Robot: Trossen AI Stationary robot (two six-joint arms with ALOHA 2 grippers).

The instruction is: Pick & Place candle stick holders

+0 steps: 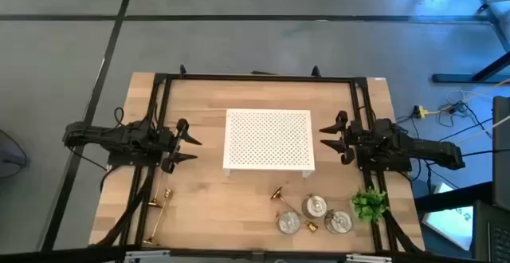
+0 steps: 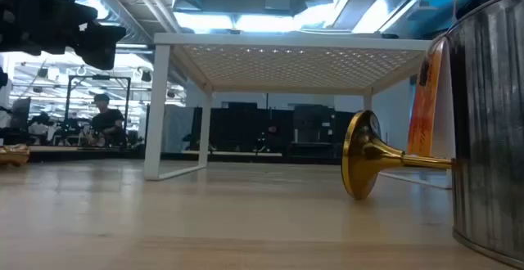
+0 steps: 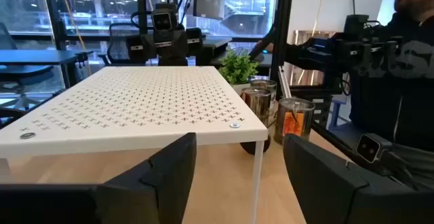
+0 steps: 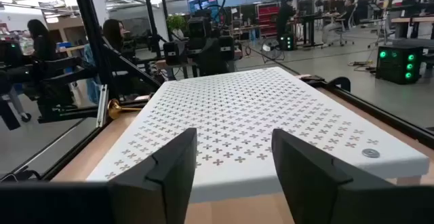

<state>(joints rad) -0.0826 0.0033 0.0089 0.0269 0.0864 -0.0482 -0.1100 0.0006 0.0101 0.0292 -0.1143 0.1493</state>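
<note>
Left hand and right hand both half open, empty; toppled gold candlestick close only in low view.

Candle stick holders lying along the table's near edge, none on the stand.

Three squat silver holders stand upright in a tight cluster beside the green plant. One gold candlestick lies tipped over just beside them, its other end between the silver ones. Another gold candlestick lies on its side, well apart, near the opposite corner.
</note>
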